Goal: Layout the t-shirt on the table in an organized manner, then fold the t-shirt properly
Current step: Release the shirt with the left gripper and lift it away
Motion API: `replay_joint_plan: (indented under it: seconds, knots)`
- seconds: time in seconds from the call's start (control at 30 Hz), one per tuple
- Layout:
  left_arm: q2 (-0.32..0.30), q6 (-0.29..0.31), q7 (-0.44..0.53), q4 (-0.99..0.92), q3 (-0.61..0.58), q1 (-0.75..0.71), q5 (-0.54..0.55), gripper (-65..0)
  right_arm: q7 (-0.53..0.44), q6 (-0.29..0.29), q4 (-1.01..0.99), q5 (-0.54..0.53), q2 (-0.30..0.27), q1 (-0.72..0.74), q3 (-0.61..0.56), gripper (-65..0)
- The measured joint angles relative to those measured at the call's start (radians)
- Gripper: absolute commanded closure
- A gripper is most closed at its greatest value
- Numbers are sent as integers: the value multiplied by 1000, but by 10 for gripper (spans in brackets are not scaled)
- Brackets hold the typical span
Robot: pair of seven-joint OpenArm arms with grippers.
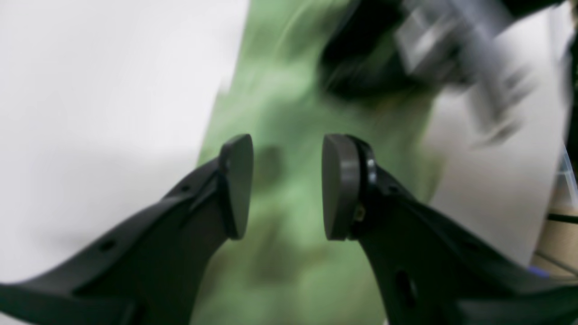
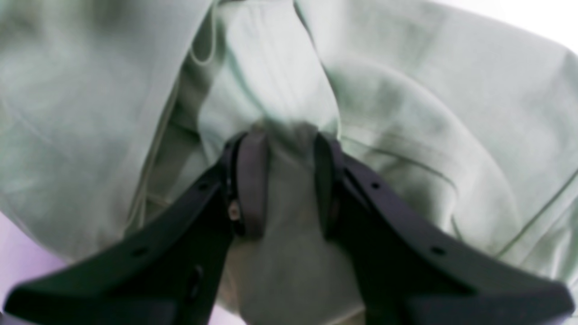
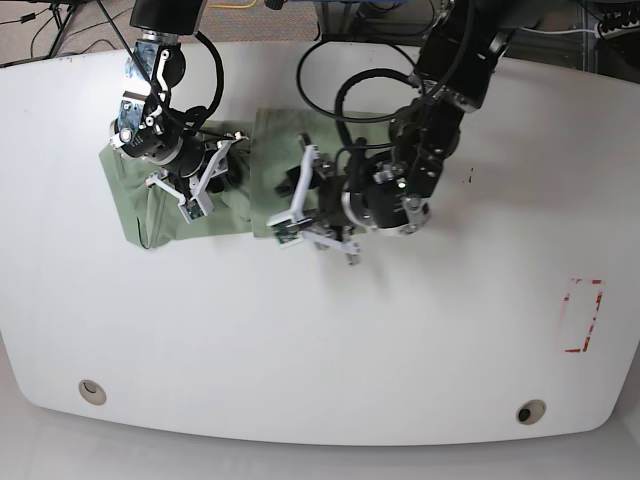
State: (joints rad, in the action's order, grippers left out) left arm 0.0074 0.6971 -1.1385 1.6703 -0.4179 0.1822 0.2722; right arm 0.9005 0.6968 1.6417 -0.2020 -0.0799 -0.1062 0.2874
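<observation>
Your right jaws [image 2: 282, 185] pinch the t-shirt [image 3: 160, 195]; left jaws [image 1: 286, 187], half open and empty, move above its middle.

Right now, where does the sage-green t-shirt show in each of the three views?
Left wrist: the t-shirt is a blurred green band down the middle, behind the open left gripper.
Right wrist: it fills nearly the whole frame, a fold pinched in the right gripper.
Base: bunched at upper left, under both arms.
Shared landmark: the white table.
</observation>
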Motion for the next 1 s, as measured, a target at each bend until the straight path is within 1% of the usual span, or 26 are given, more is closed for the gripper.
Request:
replay_joint_plan:
  seconds: [0.03, 0.1, 0.2, 0.27, 0.37, 0.53, 0.6, 0.7, 0.8, 0.87, 0.97, 1.0]
  knots:
    - [-23, 0, -6, 0, 33, -15, -11, -231, 0, 0, 0, 0, 0, 0, 0, -165]
    - [-49, 0, -14, -2, 92, -39, -14, -197, 0, 0, 0, 0, 0, 0, 2, -165]
    - [-71, -1, -6, -13, 167, -64, -14, -108, 0, 0, 0, 0, 0, 0, 2, -165]
    - [-76, 0, 24, -28, 212, -73, -6, -67, 0, 0, 0, 0, 0, 0, 2, -165]
    - [-82, 0, 39, -55, 242, -85, -4, -60, 0, 0, 0, 0, 0, 0, 2, -165]
    - [-82, 0, 43, -132, 245, -86, -1, -57, 0, 0, 0, 0, 0, 0, 1, -165]
    - [-80, 0, 61, -158, 245, -85, -3, -56, -1, 0, 0, 0, 0, 0, 1, -165]
    - [-80, 0, 99, -199, 245, -83, 3, -56, 0, 0, 0, 0, 0, 0, 1, -165]
    - [-81, 0, 158, -247, 247, -78, 23, -56, 5, 0, 19, 4, 2, 0, -1, -165]
    - [-84, 1, 191, -281, 250, -71, 39, -56, 36, 0, 50, 23, 3, -1, -2, -171]
    - [-101, 8, 227, -321, 249, -66, 66, -56, 62, 0, 120, 18, 2, -2, -1, -178]
    - [-106, 12, 240, -331, 249, -64, 76, -56, 87, 0, 147, 19, 3, 1, -2, -195]
